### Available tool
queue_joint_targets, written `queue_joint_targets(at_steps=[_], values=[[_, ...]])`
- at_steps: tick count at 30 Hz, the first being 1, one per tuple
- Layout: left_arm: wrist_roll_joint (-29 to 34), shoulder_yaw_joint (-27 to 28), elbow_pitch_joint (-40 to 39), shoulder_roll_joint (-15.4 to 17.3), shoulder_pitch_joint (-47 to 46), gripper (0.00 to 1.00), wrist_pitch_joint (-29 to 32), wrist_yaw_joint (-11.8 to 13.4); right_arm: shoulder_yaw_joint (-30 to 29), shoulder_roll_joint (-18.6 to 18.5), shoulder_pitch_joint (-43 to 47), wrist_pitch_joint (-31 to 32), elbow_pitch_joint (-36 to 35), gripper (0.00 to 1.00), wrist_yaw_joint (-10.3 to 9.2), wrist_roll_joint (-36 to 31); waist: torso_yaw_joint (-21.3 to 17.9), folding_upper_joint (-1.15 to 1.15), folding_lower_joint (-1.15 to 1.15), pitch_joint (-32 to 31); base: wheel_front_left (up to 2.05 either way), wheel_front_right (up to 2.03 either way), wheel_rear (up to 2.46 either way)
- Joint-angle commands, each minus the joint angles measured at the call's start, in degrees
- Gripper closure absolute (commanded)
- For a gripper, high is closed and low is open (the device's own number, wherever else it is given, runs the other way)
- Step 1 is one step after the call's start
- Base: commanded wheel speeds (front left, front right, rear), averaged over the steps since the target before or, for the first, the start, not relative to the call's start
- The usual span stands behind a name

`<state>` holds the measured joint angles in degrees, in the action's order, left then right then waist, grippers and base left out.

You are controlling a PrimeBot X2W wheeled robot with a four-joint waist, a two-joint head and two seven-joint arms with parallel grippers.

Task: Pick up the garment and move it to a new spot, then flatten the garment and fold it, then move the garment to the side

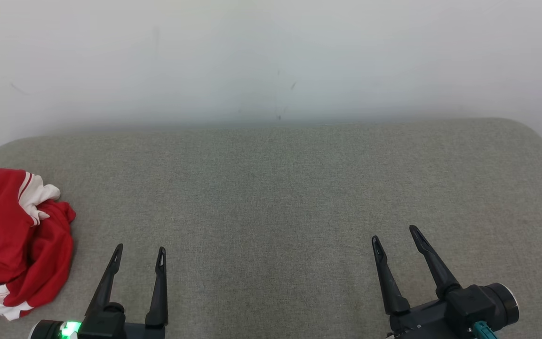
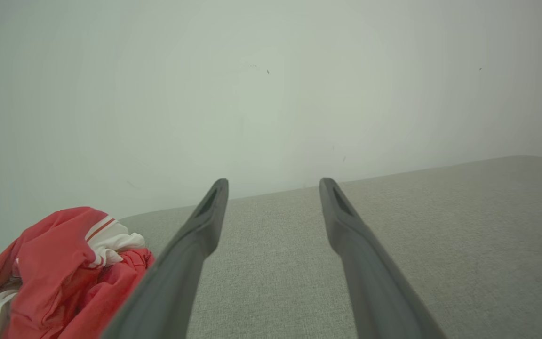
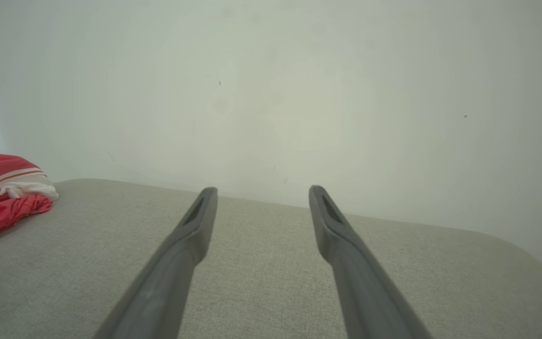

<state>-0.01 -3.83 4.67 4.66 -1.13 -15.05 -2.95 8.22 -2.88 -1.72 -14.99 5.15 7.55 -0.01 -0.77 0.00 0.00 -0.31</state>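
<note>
The garment [image 1: 14, 242] is a crumpled red piece with white striped trim, heaped at the far left of the grey padded surface. It also lies at the lower left of the left wrist view [image 2: 59, 278] and at the left edge of the right wrist view [image 3: 3, 197]. My left gripper [image 1: 139, 252] hovers open just to the right of the heap, not touching it, with nothing between its fingers [image 2: 191, 245]. Far over on the right, my right gripper [image 1: 395, 235] is open and empty, its fingers [image 3: 341, 235] pointing toward the wall.
The grey fabric surface [image 1: 271, 188] has rounded back corners and ends against a plain white wall [image 1: 271, 56]. A wide stretch of bare fabric lies between the two grippers and behind them.
</note>
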Motion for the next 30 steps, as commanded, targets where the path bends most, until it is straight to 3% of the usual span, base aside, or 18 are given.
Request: queue_joint_targets(at_steps=[1,17,30], values=[[-0.3,0.0,0.1,0.2,0.3,0.00,-0.2,0.3,-0.2,0.0,0.1,-0.3,-0.2,0.00,-0.12,-0.1,0.0,0.00,0.00,0.0,0.00,0.00,0.00],[-0.5,0.1,1.5,0.4,0.0,0.00,-0.2,0.4,-0.1,0.0,0.6,-0.3,-0.3,0.00,-0.12,0.5,0.8,0.00,0.00,-0.1,0.00,0.00,0.00],[-1.0,0.2,3.2,0.0,-0.4,0.00,-0.2,1.1,0.9,0.0,1.4,-0.2,-0.3,0.00,-0.12,0.3,7.0,0.00,0.00,0.2,0.00,0.00,0.00]])
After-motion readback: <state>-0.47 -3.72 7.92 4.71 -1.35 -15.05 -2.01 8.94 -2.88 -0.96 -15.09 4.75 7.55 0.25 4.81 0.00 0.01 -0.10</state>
